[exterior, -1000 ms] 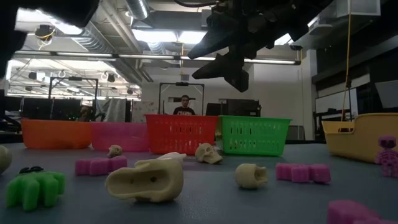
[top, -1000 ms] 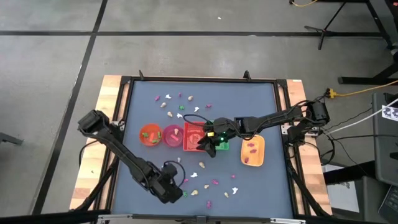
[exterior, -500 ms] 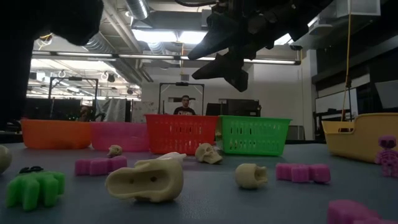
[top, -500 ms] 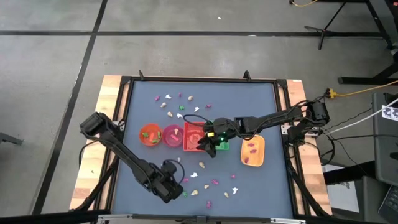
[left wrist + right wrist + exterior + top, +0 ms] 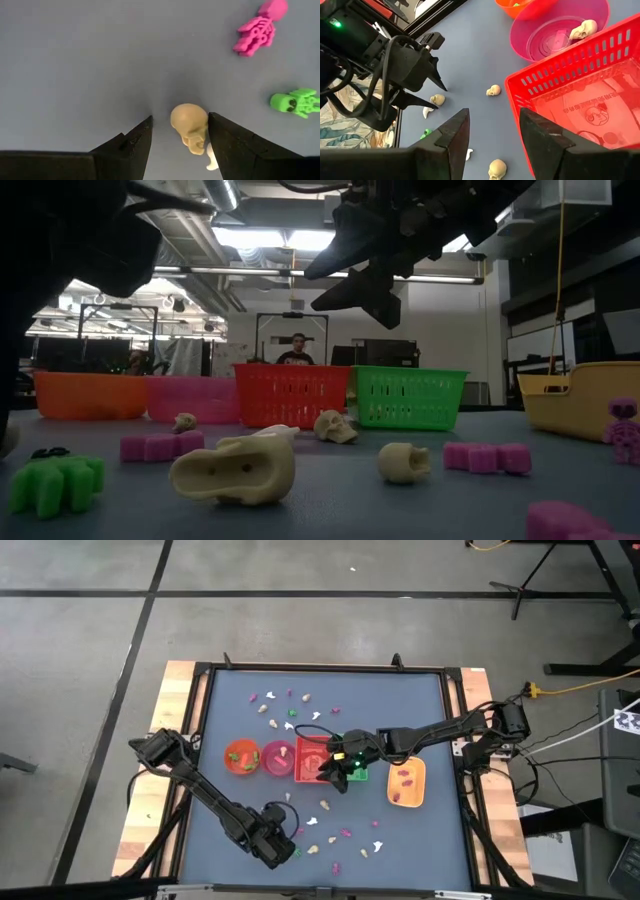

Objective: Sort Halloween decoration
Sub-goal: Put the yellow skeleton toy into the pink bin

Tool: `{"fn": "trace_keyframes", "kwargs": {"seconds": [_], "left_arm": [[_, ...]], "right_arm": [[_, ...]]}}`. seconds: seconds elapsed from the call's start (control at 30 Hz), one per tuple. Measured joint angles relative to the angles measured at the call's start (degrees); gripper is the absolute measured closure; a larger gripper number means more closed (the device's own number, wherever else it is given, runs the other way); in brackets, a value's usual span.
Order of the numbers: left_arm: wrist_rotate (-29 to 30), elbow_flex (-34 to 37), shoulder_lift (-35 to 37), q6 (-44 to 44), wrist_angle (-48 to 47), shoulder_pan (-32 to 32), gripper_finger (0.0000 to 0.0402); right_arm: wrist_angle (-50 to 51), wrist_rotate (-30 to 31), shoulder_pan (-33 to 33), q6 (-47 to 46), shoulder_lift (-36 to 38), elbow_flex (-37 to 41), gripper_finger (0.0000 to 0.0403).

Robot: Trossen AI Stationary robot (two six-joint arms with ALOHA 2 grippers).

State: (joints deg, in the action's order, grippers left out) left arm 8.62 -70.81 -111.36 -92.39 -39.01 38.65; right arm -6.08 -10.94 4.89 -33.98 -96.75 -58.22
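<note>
The left hand [image 5: 177, 137] stands open around a cream skull [image 5: 190, 126]. The skull sits nearer one finger, so closing may push it away sideways.

A: Where does each view look from?

B: The high view looks straight down from well above, taking in the whole table [image 5: 325, 710] and floor around it. The low view sits at tabletop level, facing across the red basket [image 5: 290, 394] into the room — trinkets loom close.

A: And the wrist views?

B: The left wrist view looks steeply down, very near a cream skull [image 5: 190, 126]. The right wrist view looks obliquely across the table — sharing that red basket and the skull.
</note>
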Motion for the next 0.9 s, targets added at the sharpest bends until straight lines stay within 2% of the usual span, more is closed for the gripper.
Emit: {"fn": "trace_keyframes", "kwargs": {"seconds": [0.63, 0.9], "left_arm": [[0.29, -0.02, -0.69, -0.12, 0.3, 0.0, 0.0227], [0.87, 0.09, -0.73, -0.47, -0.11, 0.04, 0.027]], "right_arm": [[0.01, 0.45, 0.0, 0.0, 0.0, 0.0, 0.023], [0.01, 1.51, 0.0, 0.0, 0.0, 0.0, 0.023]]}}
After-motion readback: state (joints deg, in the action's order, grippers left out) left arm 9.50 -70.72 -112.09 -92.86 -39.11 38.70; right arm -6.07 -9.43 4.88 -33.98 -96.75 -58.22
